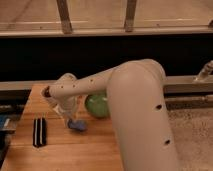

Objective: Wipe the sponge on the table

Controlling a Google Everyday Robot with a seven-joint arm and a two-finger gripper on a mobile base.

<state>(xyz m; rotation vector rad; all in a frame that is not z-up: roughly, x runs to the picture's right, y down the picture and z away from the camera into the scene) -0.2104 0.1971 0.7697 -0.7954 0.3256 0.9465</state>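
The blue-grey sponge (77,125) lies pressed on the light-brown wooden table (65,152), just left of the green bowl (97,105). My gripper (71,119) reaches down from the white arm's wrist and is shut on the sponge's upper left edge. The arm stretches from the right across the bowl, hiding part of it.
A black-and-white striped oblong (39,131) lies near the table's left edge. The big white arm link (140,115) covers the table's right side. A dark ledge and metal rail run behind the table.
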